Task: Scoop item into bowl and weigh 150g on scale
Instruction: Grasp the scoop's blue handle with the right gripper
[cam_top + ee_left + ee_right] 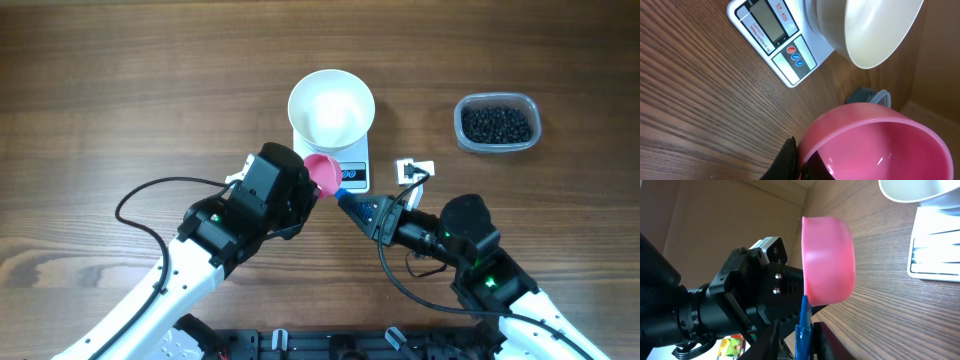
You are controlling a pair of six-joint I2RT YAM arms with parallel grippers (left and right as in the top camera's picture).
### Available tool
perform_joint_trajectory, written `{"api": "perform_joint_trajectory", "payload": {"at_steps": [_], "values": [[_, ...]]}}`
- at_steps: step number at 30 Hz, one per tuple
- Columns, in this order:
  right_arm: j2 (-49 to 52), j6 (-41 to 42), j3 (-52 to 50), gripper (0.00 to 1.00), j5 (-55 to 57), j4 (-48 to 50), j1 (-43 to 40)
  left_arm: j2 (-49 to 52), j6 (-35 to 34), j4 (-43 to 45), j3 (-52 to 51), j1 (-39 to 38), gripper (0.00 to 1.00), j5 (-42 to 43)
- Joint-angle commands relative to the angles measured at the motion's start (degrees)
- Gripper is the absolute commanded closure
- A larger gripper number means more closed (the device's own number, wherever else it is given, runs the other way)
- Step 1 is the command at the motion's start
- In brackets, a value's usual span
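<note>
Pink scoop (322,172), probably light, stiff and slick, is pinched at its rim by the left gripper (309,186); right gripper (368,213) flanks its blue handle (351,206), grip unclear.

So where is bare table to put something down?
Free: wide table left of the bowl and scale; a strip between bowl and tub. Crowded: before the scale, where left gripper and right gripper flank the scoop.
</note>
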Motion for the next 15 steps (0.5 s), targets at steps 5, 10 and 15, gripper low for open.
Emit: {"api": "perform_joint_trajectory", "payload": {"at_steps": [5,10,15], "values": [[-0.26,-0.11,1.36,0.73,-0.96,0.35,0.31,0.28,0.96,-0.31,0.00,-0.42,0.96,0.04],[-0.26,-0.20,1.36,0.72,0.13,0.35,0.31,0.26,0.96,-1.33,0.00,-0.42,0.96,0.04],[-0.26,-0.11,1.36,0.72,0.09,0.35,0.31,0.26,0.96,-1.81,0.00,-0.42,0.96,0.02]]}}
